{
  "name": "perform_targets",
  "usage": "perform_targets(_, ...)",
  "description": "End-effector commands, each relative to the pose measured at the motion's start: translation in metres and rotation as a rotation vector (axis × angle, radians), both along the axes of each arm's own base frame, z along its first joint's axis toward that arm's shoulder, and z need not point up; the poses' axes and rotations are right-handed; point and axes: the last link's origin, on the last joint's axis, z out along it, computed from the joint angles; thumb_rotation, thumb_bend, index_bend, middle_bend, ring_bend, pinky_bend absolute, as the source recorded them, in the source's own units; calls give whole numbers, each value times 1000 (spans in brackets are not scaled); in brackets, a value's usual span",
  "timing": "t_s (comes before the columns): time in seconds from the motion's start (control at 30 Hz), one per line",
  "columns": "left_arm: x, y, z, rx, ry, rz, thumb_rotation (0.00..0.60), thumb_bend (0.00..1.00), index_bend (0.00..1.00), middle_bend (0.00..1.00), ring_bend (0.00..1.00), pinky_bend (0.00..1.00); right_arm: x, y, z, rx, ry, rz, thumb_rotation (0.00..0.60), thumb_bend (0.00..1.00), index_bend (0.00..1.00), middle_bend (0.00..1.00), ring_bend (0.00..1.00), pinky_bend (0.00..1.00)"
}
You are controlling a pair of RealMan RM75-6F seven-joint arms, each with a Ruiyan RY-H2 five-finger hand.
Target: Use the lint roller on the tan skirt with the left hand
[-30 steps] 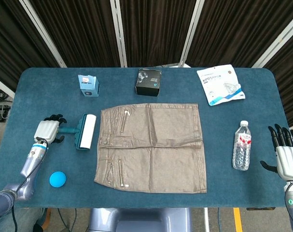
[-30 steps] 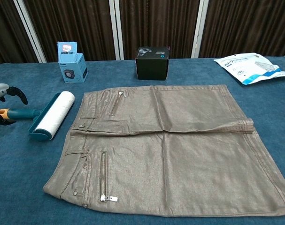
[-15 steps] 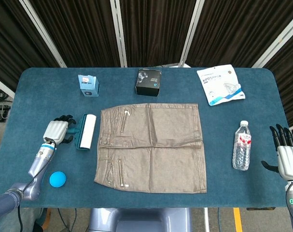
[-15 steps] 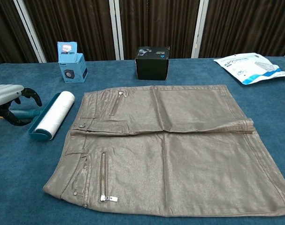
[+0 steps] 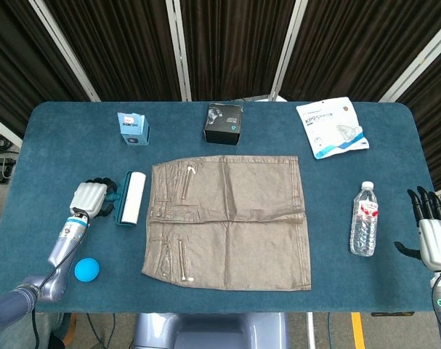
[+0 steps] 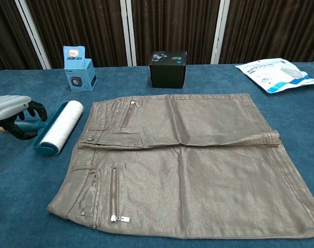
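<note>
Blue table [image 5: 53, 131] backed by dark curtains [image 5: 227, 43].

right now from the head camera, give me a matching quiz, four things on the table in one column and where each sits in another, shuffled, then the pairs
Things:
1. lint roller
2. water bottle
3. blue ball
4. black box

Places:
A. near the table's front edge, on the left, close to the left arm
B. behind the tan skirt, toward the curtains
C. right of the skirt, lying on the cloth, apart from it
D. just left of the skirt, beside the left hand

Pairs: 1-D, 2-C, 3-A, 4-B
</note>
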Motion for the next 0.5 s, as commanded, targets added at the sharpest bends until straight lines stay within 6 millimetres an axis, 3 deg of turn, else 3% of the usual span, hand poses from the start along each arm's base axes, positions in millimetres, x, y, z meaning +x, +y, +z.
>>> perform_targets(0.03, 0, 0, -1, 2, 2, 1, 600, 440, 443, 355, 290, 364, 0, 0, 0, 0, -2, -1, 600, 0, 0, 0, 0, 0)
perform_targets(0.27, 0, 1, 0, 8, 18, -9, 600, 575, 570, 461, 353, 411, -1, 0, 1, -2, -6, -1, 600, 0, 0, 0, 0, 0)
perform_targets(0.5, 4, 2, 8, 10, 36, -37, 600, 660, 573, 464, 358, 425, 0, 0, 1, 1, -15, -1, 600, 0, 0, 0, 0, 0)
